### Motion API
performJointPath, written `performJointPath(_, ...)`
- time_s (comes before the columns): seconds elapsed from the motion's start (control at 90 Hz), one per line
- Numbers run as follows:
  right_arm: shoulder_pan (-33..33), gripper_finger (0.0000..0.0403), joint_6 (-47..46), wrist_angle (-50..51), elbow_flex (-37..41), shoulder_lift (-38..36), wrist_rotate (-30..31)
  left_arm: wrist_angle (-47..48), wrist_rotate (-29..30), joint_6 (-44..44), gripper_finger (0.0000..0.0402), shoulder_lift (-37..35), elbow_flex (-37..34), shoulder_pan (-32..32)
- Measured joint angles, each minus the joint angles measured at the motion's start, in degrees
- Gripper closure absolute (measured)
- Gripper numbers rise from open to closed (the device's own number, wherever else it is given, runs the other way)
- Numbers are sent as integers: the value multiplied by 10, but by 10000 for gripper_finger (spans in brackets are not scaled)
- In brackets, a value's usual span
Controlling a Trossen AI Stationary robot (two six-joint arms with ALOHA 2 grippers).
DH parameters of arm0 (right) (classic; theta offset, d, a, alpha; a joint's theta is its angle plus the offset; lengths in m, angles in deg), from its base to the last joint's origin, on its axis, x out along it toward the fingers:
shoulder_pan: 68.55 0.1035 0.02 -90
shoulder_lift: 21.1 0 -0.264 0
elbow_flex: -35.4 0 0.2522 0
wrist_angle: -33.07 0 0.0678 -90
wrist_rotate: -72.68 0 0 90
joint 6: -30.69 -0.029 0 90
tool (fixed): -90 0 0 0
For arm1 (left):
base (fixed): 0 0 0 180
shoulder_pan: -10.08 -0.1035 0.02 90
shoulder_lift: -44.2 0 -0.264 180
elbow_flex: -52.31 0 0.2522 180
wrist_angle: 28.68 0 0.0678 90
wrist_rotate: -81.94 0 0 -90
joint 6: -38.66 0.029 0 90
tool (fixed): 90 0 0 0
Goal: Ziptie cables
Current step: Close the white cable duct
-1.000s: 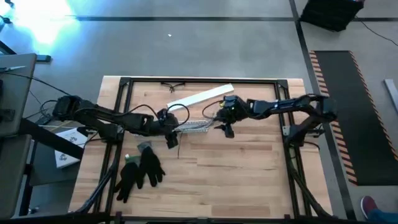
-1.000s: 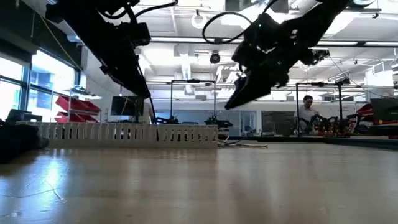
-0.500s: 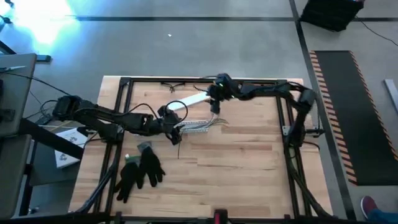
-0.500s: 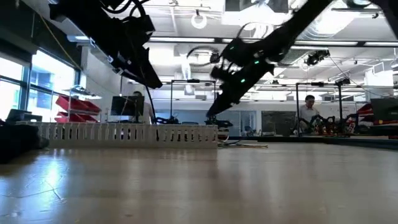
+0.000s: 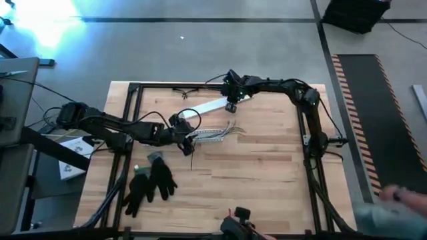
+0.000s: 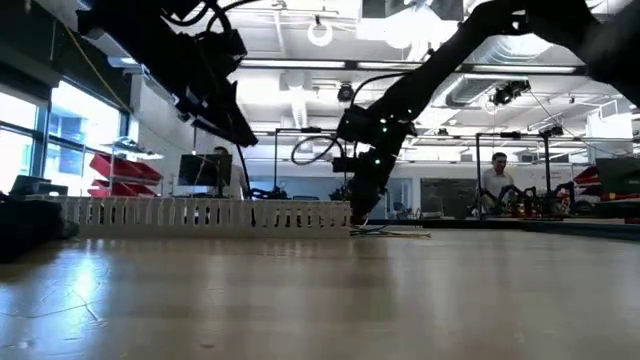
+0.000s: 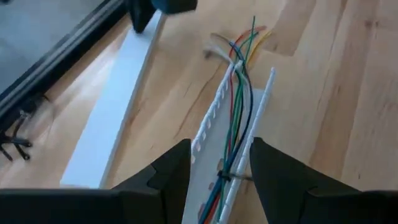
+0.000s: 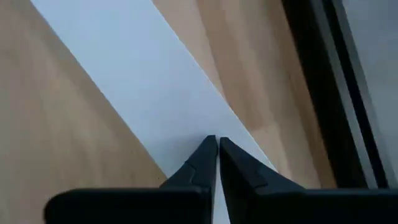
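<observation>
Left gripper [image 7: 217,177] hovers, fingers apart, over the cables [image 7: 239,112]; right gripper [image 8: 216,163], fingers together, touches the white cover strip [image 8: 124,81], which likely needs gripping next.

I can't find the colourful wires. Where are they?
In the high view, the wires lie mid-table in the white slotted channel, just ahead of the left end effector.

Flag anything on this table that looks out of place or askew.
The flat white cover strip lies diagonally at the table's far side, off the slotted channel that holds the cables. The right gripper, fingers shut, is at it. A pair of black gloves lies near the front.
</observation>
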Motion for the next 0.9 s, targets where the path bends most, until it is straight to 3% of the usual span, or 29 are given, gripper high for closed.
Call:
performJointPath(0.278, 19, 402, -193, 264, 0, -2, 26, -3, 8, -25, 255, 0, -22, 17)
performJointPath(0.411, 44, 403, -225, 350, 4, 2, 28, -12, 10, -25, 255, 0, -30, 26)
performJointPath(0.6, 80, 403, -217, 366, 9, -27, 77, -23, 11, -25, 255, 0, -38, 40)
performJointPath(0.756, 112, 403, -185, 366, 6, -107, 65, -23, 14, -25, 255, 0, -38, 50)
performJointPath(0.9, 142, 403, -77, 312, 64, -181, 33, -28, 26, -29, 255, 0, -38, 61)
